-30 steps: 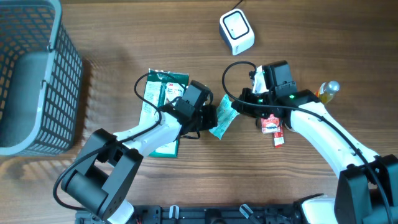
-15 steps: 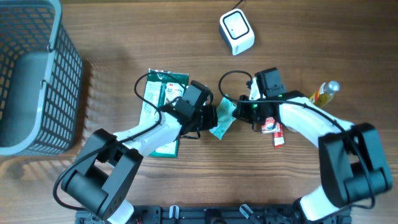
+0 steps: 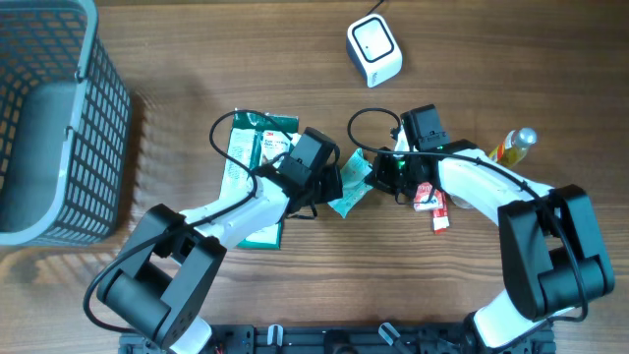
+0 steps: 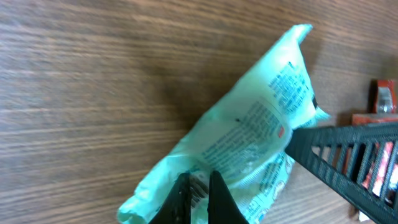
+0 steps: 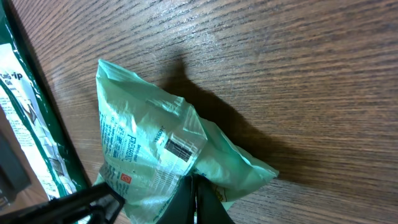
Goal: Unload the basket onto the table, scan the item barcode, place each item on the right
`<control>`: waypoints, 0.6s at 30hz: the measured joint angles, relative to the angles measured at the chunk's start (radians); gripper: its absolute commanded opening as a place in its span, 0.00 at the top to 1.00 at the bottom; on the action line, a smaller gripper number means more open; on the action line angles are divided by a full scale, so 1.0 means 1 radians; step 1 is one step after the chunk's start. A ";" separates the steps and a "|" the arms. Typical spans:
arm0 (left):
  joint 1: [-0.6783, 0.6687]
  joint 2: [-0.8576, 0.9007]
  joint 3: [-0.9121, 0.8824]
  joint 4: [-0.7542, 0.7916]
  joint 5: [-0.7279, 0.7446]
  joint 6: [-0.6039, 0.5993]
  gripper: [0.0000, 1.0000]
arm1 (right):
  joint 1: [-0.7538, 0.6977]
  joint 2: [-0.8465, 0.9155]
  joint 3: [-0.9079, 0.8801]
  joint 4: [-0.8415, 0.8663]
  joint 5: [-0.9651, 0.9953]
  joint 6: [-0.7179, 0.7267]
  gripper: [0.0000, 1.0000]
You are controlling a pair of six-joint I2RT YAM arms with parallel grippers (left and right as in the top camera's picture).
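Note:
The item is a mint-green plastic packet [image 3: 346,192] with printed text, held just above the wood table between both arms. My left gripper [image 3: 332,183] is shut on the packet's [image 4: 249,137] left edge, where its fingertips [image 4: 200,186] pinch the crinkled film. My right gripper [image 3: 381,175] is shut on the opposite edge, its tips [image 5: 196,186] pressed together against the packet [image 5: 149,149]. A black barcode [image 5: 180,148] faces the right wrist camera. The white scanner [image 3: 373,49] sits at the back of the table, apart from both arms.
A grey mesh basket [image 3: 49,118] stands at the far left. A dark green and white package [image 3: 254,147] lies under the left arm. A red packet [image 3: 430,202] and a small yellow bottle [image 3: 516,145] lie by the right arm.
The right arm has moved down toward the packet, and its gripper now meets the packet's right edge. The packet has shifted slightly. The left arm has barely moved.

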 measured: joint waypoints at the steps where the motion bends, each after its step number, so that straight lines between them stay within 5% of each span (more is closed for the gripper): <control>1: 0.003 0.000 0.000 0.000 -0.004 0.000 0.96 | 0.000 0.001 0.000 0.001 -0.001 0.000 0.96; 9: 0.153 -0.046 0.000 -0.031 -0.032 0.008 0.96 | 0.000 0.002 0.000 0.002 -0.003 0.000 0.95; 18: 0.216 -0.180 0.002 -0.203 0.105 0.005 0.94 | 0.000 0.002 0.000 0.002 -0.002 0.000 0.95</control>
